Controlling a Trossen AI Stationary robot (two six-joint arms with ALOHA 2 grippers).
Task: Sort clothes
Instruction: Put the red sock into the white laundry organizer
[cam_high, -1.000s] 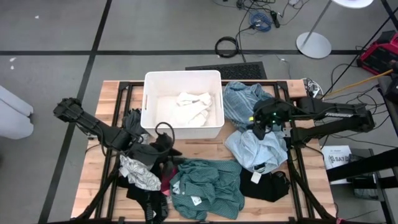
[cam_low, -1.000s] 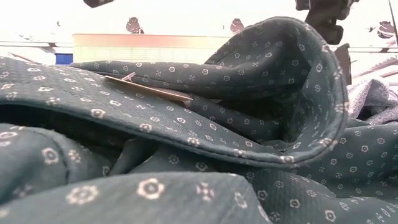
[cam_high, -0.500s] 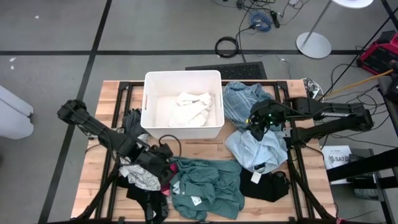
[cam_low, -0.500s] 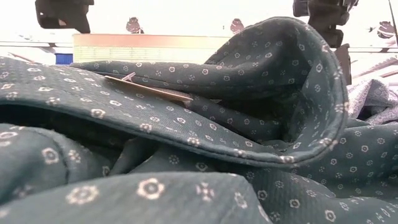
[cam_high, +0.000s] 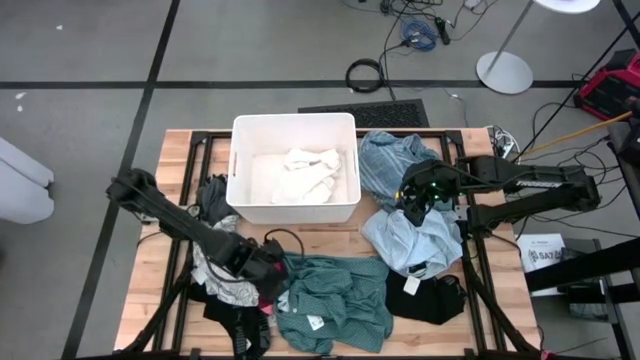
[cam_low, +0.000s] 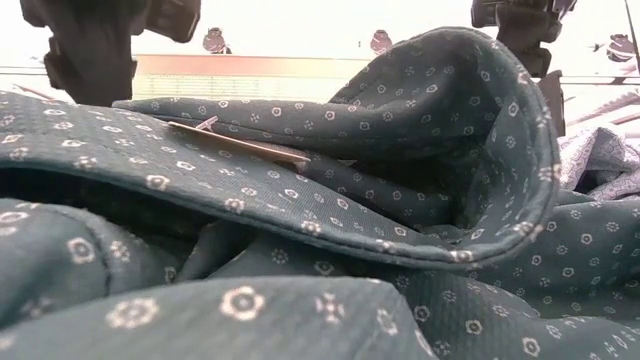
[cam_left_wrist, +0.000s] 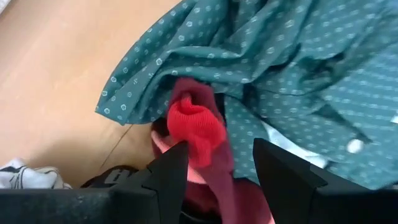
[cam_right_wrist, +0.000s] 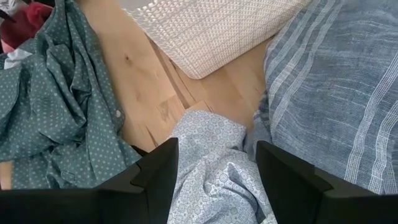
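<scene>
The clothes lie in heaps on the wooden table: a teal dotted shirt (cam_high: 335, 300) at the near middle, a dark red garment (cam_left_wrist: 196, 127) bunched at its left edge, a white-grey patterned piece (cam_high: 225, 282), a black garment (cam_high: 425, 298) and a light blue shirt (cam_high: 410, 240). My left gripper (cam_left_wrist: 221, 149) is open and points steeply down over the red garment, one finger on either side of it. My right gripper (cam_right_wrist: 217, 148) hangs open above the light blue shirt (cam_right_wrist: 214, 168), holding nothing. My left gripper comes from above with its open fingers (cam_left_wrist: 171, 171) on either side of the red garment's bunched top (cam_left_wrist: 199, 143). Whether they touch the cloth I cannot tell.
A white plastic bin (cam_high: 240, 135) with a white cloth (cam_high: 310, 170) inside stands at the far middle. A blue striped shirt (cam_high: 390, 160) lies to its right. Bare wood shows between the bin and the teal shirt. The teal shirt fills the low view (cam_low: 320, 220).
My left gripper has come down and toward the table's near edge and a little to the left, tipping to point more steeply down over the red garment. Its fingers have stayed open. No garment has visibly moved.
</scene>
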